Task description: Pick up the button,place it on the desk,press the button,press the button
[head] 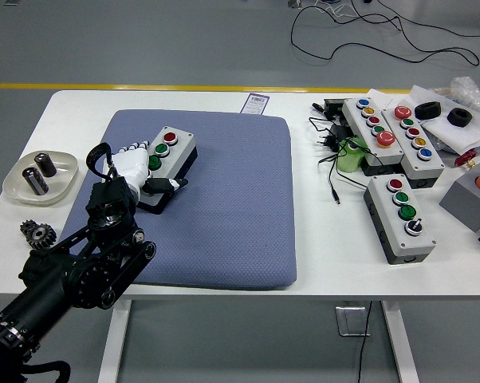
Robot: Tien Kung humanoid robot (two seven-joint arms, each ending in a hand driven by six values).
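Observation:
A grey button box (179, 148) with one red and two green buttons lies on the blue mat (232, 207), near its left side. My left hand (155, 166), white with dark fingertips, is on the box's near end. Its fingers (135, 148) wrap the left side and the thumb (171, 183) presses the right side, so the hand is shut on the box. The near end of the box is partly hidden under the hand. The black left arm (80, 263) comes up from the lower left corner. No right arm shows.
A shallow dish (17, 185) holding two dark cylinders stands at the left edge, with a black gear (37, 234) in front of it. Three more button boxes (399, 217) stand on the right among cables (332, 152), a green object (352, 156) and black rings (428, 110).

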